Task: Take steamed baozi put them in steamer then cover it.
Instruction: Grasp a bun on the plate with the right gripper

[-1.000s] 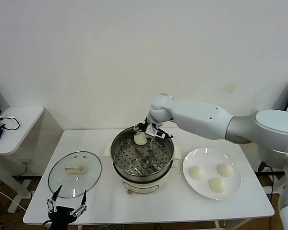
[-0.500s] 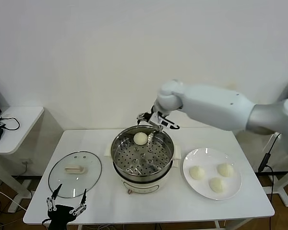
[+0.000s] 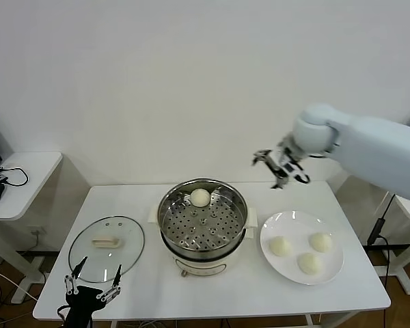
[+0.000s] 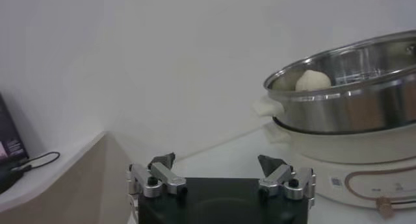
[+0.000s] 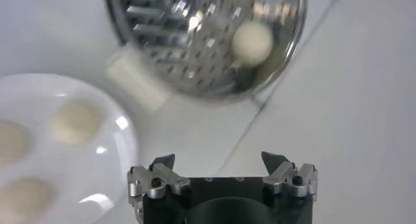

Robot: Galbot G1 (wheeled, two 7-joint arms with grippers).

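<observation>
The steamer [image 3: 202, 225] sits mid-table [image 3: 212, 290], a shiny steel pot on a cream-white base, its perforated tray showing rows of small holes. 1 baozi [image 3: 200, 197] lies on that tray against the far wall of the pot: smooth, round, cream-white, no creases that I can make out. From the left wrist view the same bun [image 4: 312, 81] peeks just above the steel rim.

3 more buns rest on the white plate [image 3: 331, 272] near the table's right edge, apart from one another: 1 toward the steamer side [image 3: 280, 246], 1 toward the right edge [image 3: 321, 242], 1 nearest the front edge [image 3: 308, 263]. They look alike in size and colour.

The cover [image 3: 106, 247] lies flat near the left edge, clear glass in a metal rim, with the oblong cream handle facing up.

The right gripper [image 3: 280, 167] hangs in the air above the table's back edge, between steamer and plate, fingers spread wide with nothing between them. The left gripper [image 3: 92, 285] is parked low at the front-left corner, just in front of the cover, fingers likewise wide apart and empty.
</observation>
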